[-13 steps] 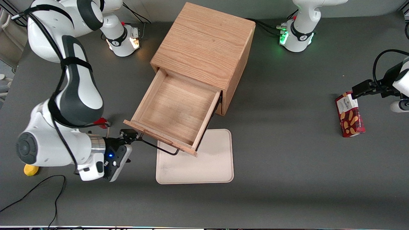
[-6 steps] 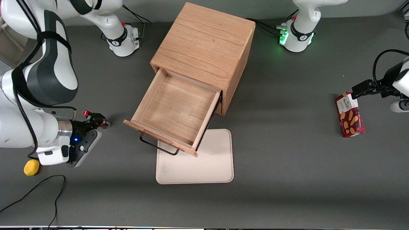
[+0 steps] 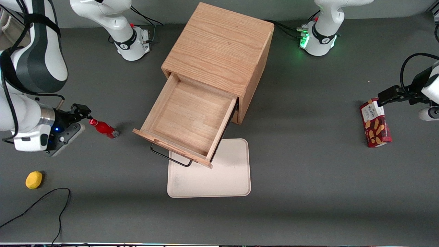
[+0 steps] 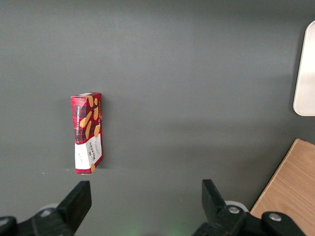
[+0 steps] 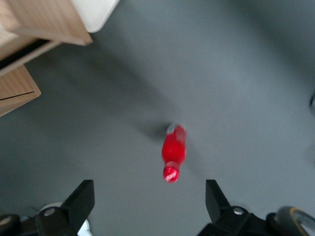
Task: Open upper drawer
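Note:
The upper drawer (image 3: 187, 113) of the oak cabinet (image 3: 219, 41) stands pulled well out, and its inside is bare wood. Its thin black bar handle (image 3: 169, 157) hangs free above the tray, with nothing touching it. My gripper (image 3: 80, 110) is far from the drawer, toward the working arm's end of the table. It is raised above the table, open and holding nothing. In the right wrist view the gripper (image 5: 150, 194) hovers over a small red bottle (image 5: 173, 152), and a corner of the drawer front (image 5: 44, 19) shows.
The red bottle (image 3: 103, 128) stands between my gripper and the drawer. A beige tray (image 3: 219, 178) lies under the drawer front. A yellow fruit (image 3: 34, 179) and a black cable (image 3: 41, 202) lie nearer the camera. A red snack box (image 3: 375, 123) lies toward the parked arm's end.
My gripper has left the drawer handle, moving toward the working arm's end of the table and farther from the camera. The drawer stays open and the red bottle is now uncovered.

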Robot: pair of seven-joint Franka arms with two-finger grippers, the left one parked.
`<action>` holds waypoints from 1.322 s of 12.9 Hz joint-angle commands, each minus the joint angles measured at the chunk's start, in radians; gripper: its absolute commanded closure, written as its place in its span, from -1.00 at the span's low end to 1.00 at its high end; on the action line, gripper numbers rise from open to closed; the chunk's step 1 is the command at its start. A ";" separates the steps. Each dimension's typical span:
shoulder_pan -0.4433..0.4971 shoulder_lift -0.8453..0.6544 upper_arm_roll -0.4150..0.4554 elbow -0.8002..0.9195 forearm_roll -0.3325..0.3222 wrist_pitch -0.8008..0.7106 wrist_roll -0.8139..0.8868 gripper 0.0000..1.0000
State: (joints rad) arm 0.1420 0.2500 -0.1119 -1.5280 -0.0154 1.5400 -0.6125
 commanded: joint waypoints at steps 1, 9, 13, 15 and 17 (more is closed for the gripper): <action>0.011 -0.067 -0.041 -0.112 -0.023 0.026 0.260 -1.00; 0.011 -0.072 -0.186 -0.015 0.153 0.009 0.415 -1.00; 0.079 -0.101 -0.183 -0.024 0.018 0.011 0.454 -1.00; 0.111 -0.174 -0.180 -0.072 0.018 0.006 0.536 -1.00; 0.119 -0.247 -0.183 -0.144 0.018 0.006 0.537 -1.00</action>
State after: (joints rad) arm 0.2434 0.1152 -0.2913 -1.5668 0.0251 1.5400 -0.1109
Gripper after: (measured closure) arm 0.000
